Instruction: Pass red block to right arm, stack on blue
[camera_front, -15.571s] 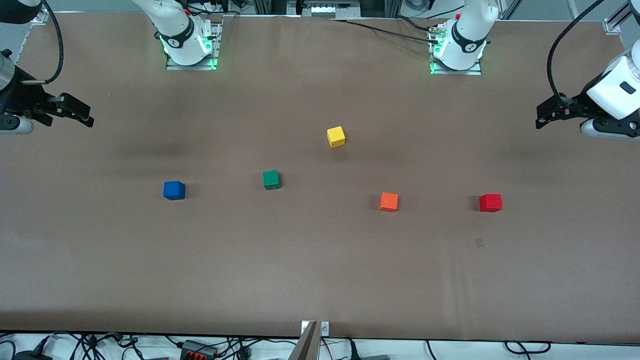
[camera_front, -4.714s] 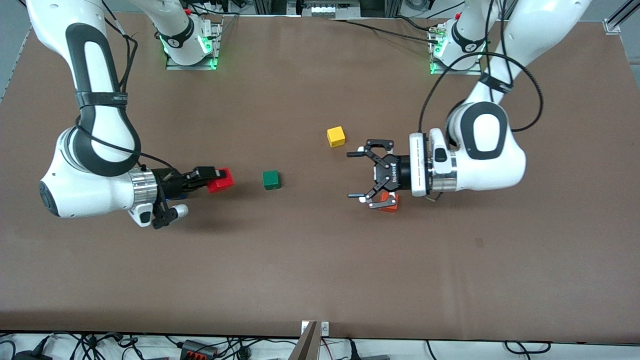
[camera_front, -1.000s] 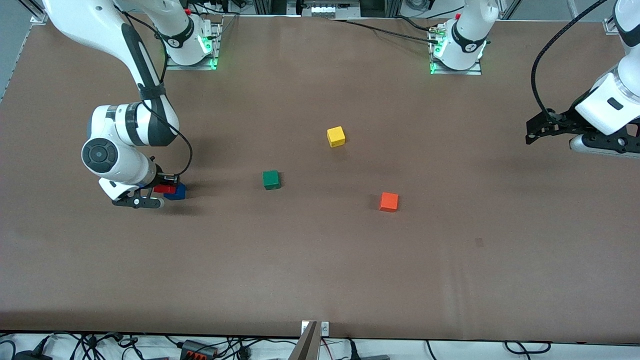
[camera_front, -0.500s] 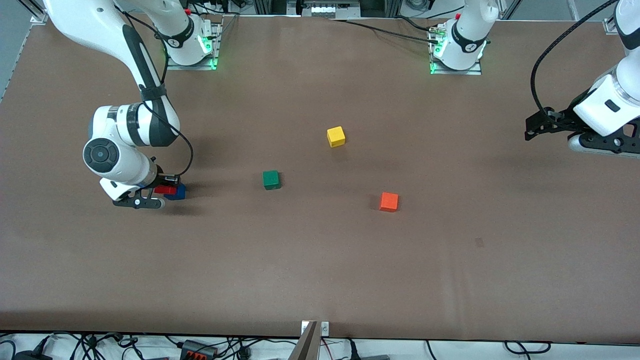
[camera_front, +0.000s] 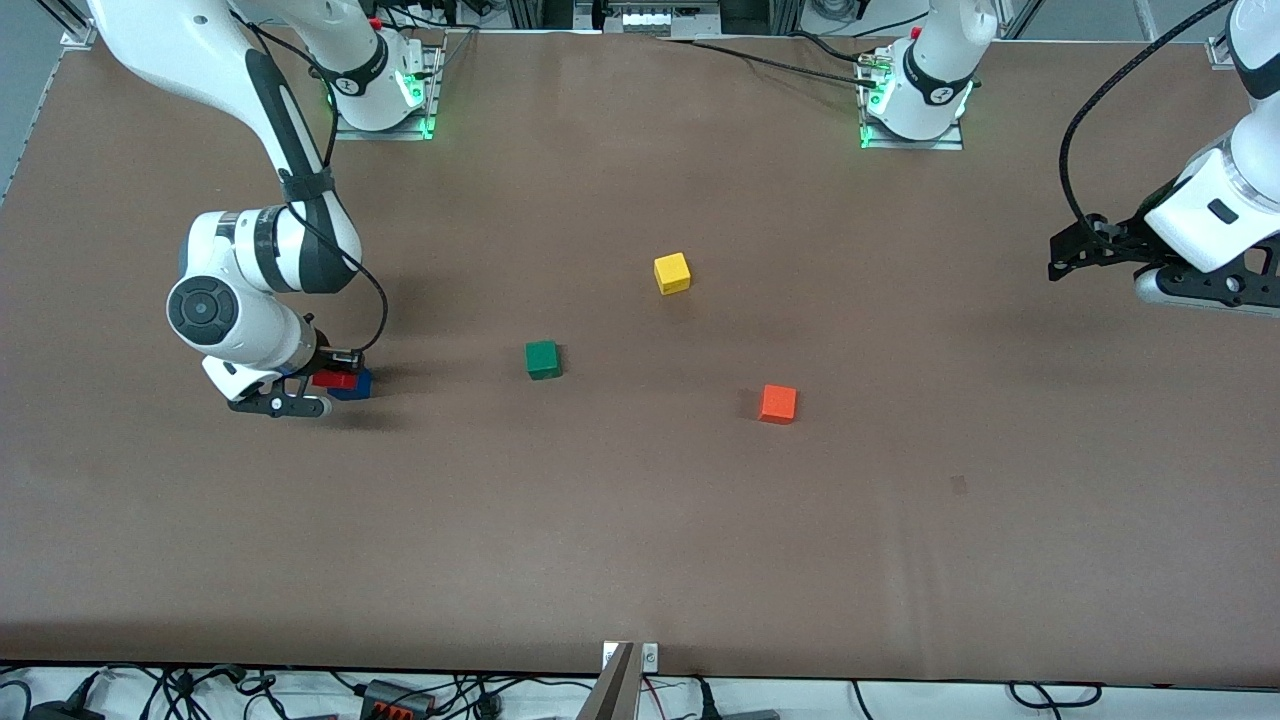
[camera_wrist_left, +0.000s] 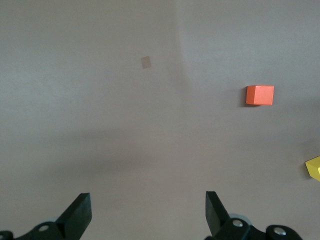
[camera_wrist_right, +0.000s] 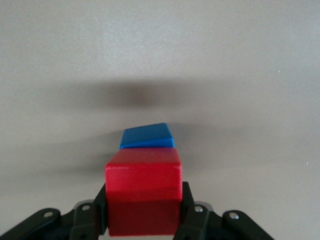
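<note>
My right gripper (camera_front: 322, 377) is shut on the red block (camera_front: 335, 378) and holds it over the blue cube (camera_front: 353, 386) at the right arm's end of the table. In the right wrist view the red block (camera_wrist_right: 144, 195) sits between the black fingers (camera_wrist_right: 188, 204), with the blue cube (camera_wrist_right: 148, 135) partly hidden under it; whether the two cubes touch I cannot tell. My left gripper (camera_front: 1062, 258) is open and empty, held high at the left arm's end of the table. Its fingertips (camera_wrist_left: 77, 216) show wide apart over bare table.
A green cube (camera_front: 542, 359) lies mid-table. A yellow cube (camera_front: 672, 272) lies farther from the front camera. An orange cube (camera_front: 777, 403) lies toward the left arm's end, and also shows in the left wrist view (camera_wrist_left: 259, 95). The brown table (camera_front: 640, 520) spreads around them.
Since a second ago the right gripper with the red block has barely shifted over the blue cube. The left gripper has drifted slightly upward at its end.
</note>
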